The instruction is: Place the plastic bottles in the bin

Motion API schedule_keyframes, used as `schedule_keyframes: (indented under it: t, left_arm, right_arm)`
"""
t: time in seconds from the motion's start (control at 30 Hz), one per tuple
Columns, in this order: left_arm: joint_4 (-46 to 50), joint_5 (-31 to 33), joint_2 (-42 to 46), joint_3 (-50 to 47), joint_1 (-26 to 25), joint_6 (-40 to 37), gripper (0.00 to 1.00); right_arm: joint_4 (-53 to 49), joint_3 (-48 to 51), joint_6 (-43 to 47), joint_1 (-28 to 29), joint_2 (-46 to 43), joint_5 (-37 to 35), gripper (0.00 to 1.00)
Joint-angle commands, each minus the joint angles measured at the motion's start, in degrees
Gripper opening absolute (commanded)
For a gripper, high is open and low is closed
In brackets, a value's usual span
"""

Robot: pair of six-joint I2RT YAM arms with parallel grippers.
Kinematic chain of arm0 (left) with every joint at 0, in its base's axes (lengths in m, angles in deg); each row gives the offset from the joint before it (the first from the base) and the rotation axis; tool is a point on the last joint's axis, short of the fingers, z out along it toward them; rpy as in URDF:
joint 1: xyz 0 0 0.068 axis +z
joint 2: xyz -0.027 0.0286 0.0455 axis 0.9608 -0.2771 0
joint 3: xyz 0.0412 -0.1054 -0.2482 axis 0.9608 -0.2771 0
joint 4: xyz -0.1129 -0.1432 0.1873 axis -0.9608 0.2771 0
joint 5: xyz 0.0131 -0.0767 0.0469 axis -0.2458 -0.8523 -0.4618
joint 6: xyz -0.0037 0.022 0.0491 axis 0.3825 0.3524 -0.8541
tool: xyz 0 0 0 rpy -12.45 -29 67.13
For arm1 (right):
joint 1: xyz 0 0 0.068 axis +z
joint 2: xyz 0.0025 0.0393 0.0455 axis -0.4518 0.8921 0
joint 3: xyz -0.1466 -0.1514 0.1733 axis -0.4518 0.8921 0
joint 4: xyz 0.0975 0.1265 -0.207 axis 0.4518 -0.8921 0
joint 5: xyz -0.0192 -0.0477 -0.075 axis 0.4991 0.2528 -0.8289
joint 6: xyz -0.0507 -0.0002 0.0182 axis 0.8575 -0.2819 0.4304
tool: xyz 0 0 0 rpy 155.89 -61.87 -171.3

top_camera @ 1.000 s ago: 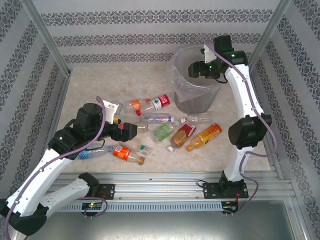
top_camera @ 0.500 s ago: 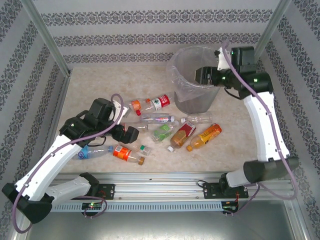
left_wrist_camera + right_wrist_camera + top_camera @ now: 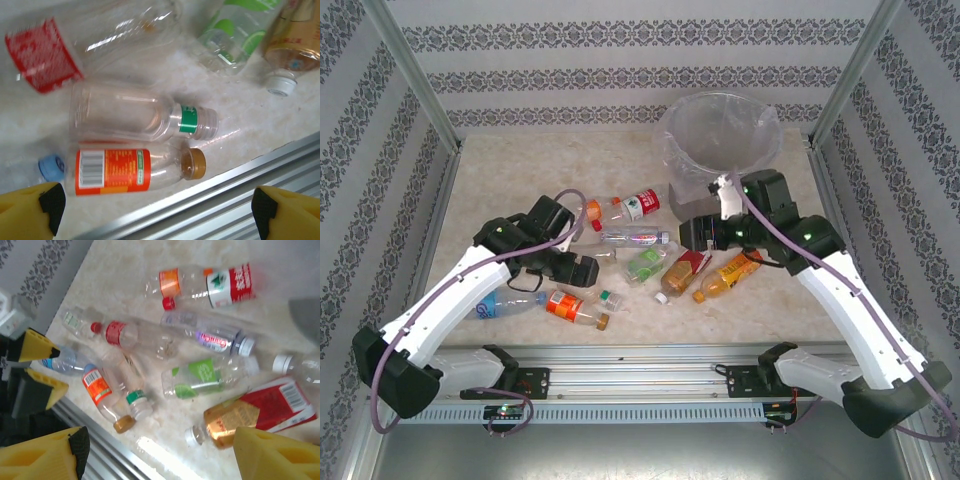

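Left gripper (image 3: 575,270): held low over the near-left end of the bottle cluster. In the left wrist view the yellow fingertips (image 3: 30,212) are spread to both lower corners, jaws wide, nothing gripped.

Below it, the orange-label bottle (image 3: 125,171) (brown cap) is laid on its side along the aluminium rail (image 3: 225,200). The green-banded clear bottle (image 3: 130,117) is laid just behind it, parallel. Whether the two touch cannot be told. A blue cap (image 3: 51,167) is seen at the orange label's left end, its bottle blurred.

Right gripper (image 3: 695,232): held above the table between the bin and the cluster. Its fingers (image 3: 272,455) are parted widely, with nothing between them. The green-label bottle (image 3: 205,377) and the amber bottle with the red label (image 3: 260,415) are seen beneath, both on their sides.

Plastic bottles (image 3: 645,255): roughly ten are counted, all lying flat on the marbled table (image 3: 500,180), in a loose scatter between the two arms. The red-and-white-label bottle (image 3: 632,205) is found nearest the bin, just left of its base. An orange-amber bottle (image 3: 730,272) is placed at the cluster's right edge.

Bin (image 3: 692,185): stood upright at the far right of the table, with a clear bag folded over its rim. It is set beyond the cluster.
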Motion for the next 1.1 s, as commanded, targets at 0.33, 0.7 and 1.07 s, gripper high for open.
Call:
schedule_keyframes:
  t: [0.33,0.7,1.07]
  left_arm:
    - [2.9,5.6,7.2,-14.2,-0.1,43.3,0.92]
    - [-12.5,2.6,5.5,-24.0,0.8,52.9,0.85]
    - [-17.1,2.3,3.3,-27.2,1.7,54.1,0.77]
  right_arm:
    - [5.1,7.8,-5.4,5.1,-6.3,-1.9,0.77]
    - [9.0,11.5,-6.3,5.5,-8.4,11.3,0.98]
    - [9.0,11.5,-6.2,6.3,-8.0,16.4,0.98]
